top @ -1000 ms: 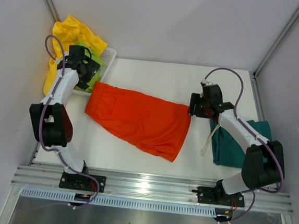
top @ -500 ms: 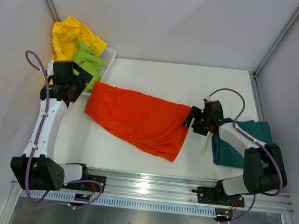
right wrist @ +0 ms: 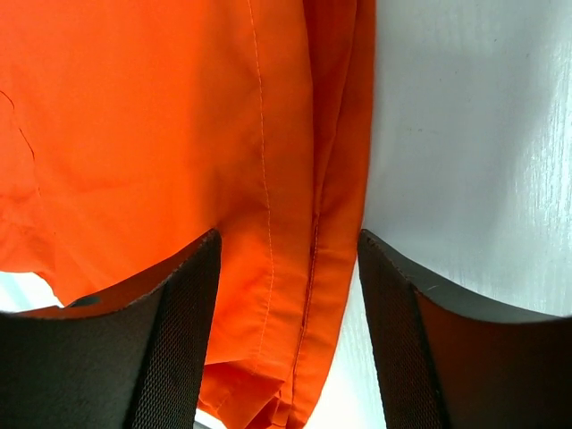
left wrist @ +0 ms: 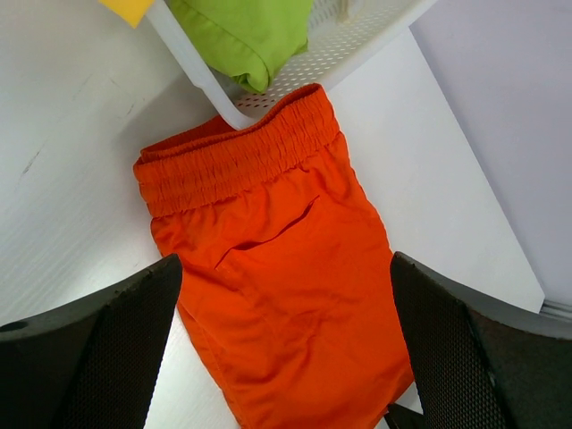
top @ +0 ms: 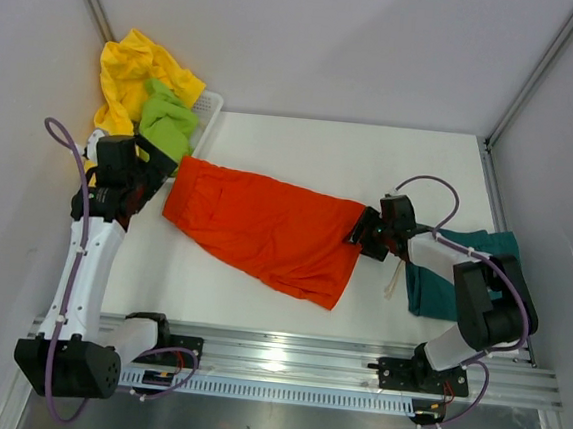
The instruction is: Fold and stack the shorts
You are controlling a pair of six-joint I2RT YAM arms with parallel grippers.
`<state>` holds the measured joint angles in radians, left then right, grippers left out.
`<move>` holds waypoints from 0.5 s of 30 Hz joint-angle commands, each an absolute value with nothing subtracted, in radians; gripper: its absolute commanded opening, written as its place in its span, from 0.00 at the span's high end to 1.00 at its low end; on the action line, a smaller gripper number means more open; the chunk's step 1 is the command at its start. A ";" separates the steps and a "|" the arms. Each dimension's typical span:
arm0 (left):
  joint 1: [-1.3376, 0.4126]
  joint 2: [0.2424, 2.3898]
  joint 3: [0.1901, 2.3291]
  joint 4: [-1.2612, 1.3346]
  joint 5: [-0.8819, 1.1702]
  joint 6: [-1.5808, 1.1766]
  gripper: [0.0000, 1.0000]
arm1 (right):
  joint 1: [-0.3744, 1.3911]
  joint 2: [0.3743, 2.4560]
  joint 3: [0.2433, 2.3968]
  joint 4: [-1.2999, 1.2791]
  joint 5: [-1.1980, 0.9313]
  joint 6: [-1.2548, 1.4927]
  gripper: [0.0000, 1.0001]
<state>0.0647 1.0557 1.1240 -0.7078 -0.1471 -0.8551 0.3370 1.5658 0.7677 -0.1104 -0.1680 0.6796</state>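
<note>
The orange shorts [top: 265, 233] lie spread flat across the middle of the table [top: 372, 152], with the waistband at the left against a corner of the white basket [top: 212, 106]. The basket holds the green shorts [top: 164, 124] and yellow shorts [top: 129, 65], and the teal shorts [top: 451, 284] lie at the right, partly hidden by the right arm. The left claw [top: 155, 171] hovers wide open over the waistband end, holding nothing, while the right claw [top: 358, 231] sits low at the leg hem, jaws partly apart, one finger over orange cloth, the other over bare table, nothing pinched.
</note>
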 commanded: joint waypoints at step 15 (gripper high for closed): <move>0.040 1.029 1.123 -0.695 -0.132 -0.802 0.01 | 0.380 1.681 0.810 -0.123 0.038 0.703 0.67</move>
<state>0.0475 1.0386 1.1236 -0.7067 -0.1452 -0.8307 0.3740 1.6325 0.7937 -0.0429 -0.0811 0.7094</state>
